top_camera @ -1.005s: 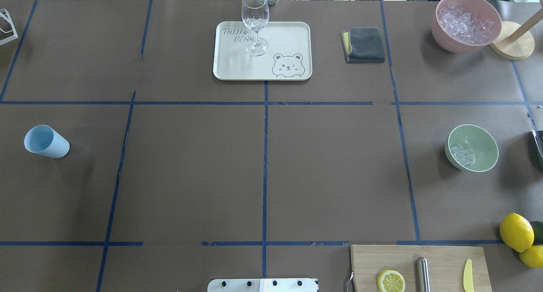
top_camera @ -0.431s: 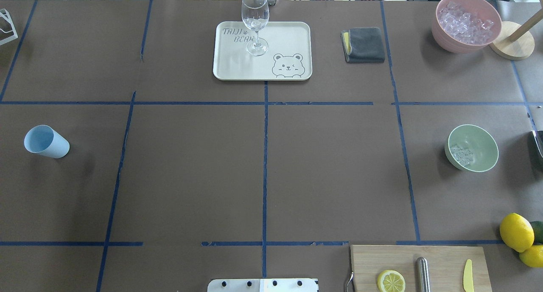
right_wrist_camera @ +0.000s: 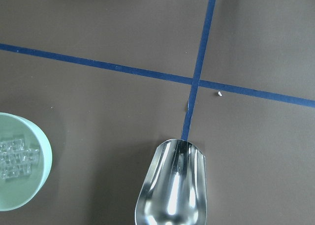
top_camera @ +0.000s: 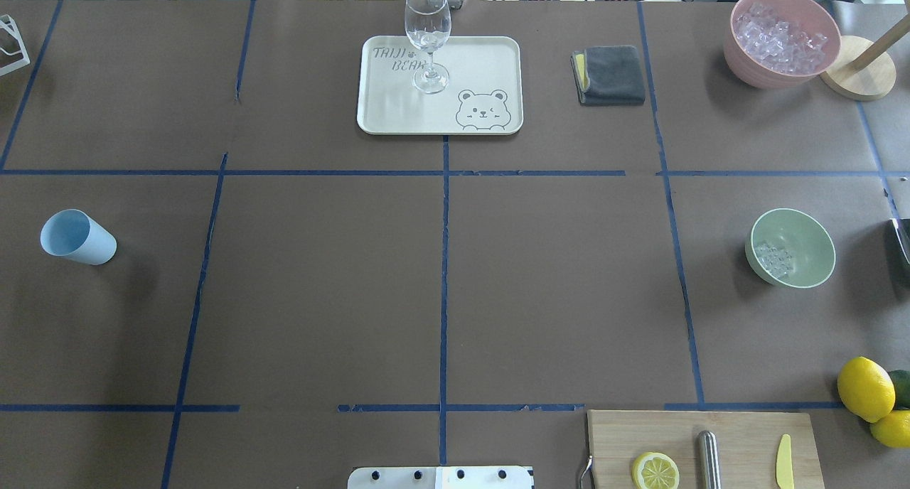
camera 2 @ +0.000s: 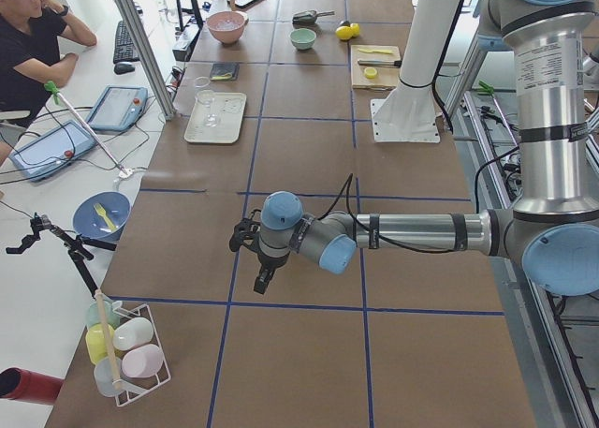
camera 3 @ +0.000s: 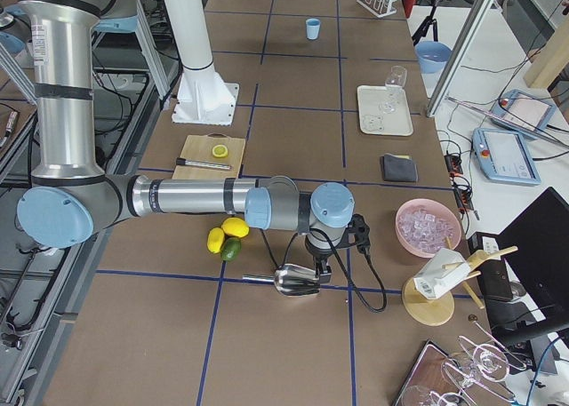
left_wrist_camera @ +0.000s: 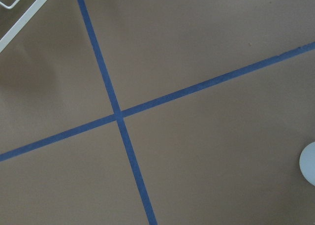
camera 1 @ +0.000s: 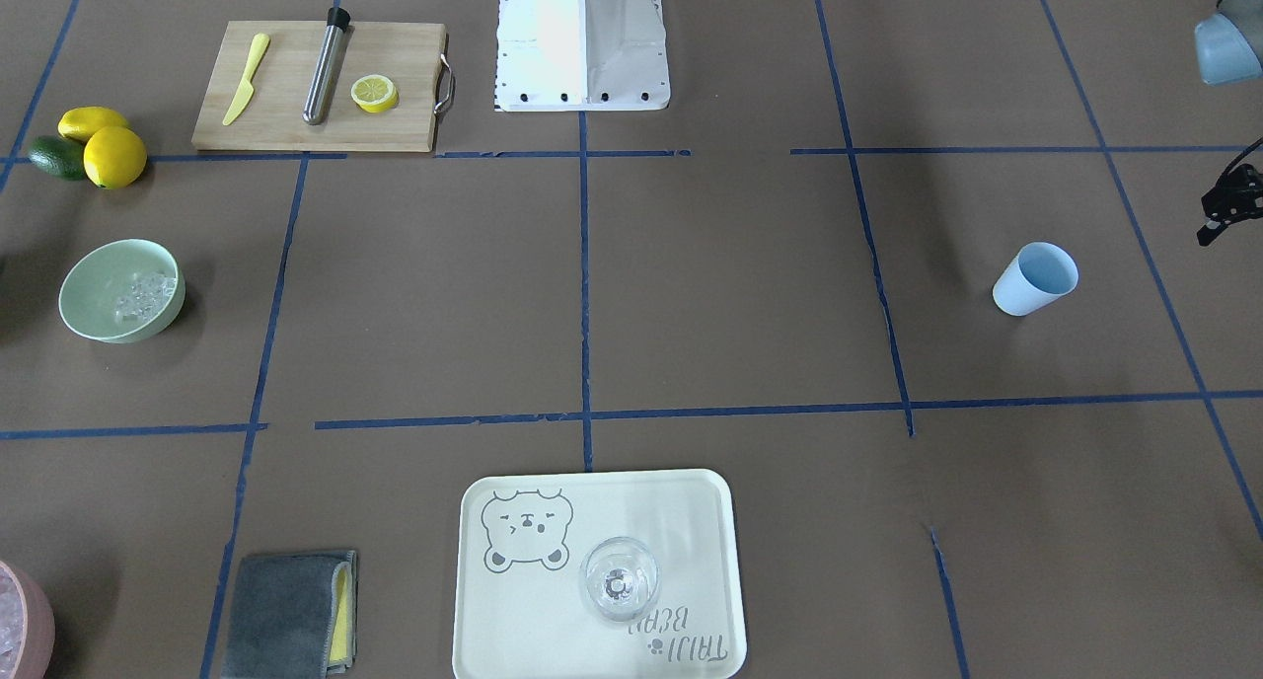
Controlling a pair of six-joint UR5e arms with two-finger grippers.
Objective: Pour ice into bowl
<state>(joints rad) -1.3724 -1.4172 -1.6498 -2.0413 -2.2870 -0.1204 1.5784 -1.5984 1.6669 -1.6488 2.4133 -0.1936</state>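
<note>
Table: brown paper with a blue tape grid. The bowl sits upright on the robot's right side, in the middle row of squares. The ice is inside it, a small clump low in the bowl. The blue cup stands on the left side, well apart from the bowl.

Left gripper: hangs fingers-down over the table on a low, stretched-out arm. Only its edge shows in the front view, so I can't tell how the jaws stand. Its wrist view shows paper, a tape crossing, a corner of the white rack and the edge of the blue cup.

Right gripper: low over the table's right end, between the lemons and the pink container. The metal scoop is directly under it. Its fingers show in the right view, and they're open, so it's not clamped on the scoop. In the right wrist view the scoop's mouth points at a tape crossing, with the bowl near it at the left edge, not touching.

Far edge: tray with a wine glass on it and a folded grey cloth beside it. By the base: cutting board with a lemon half.
</note>
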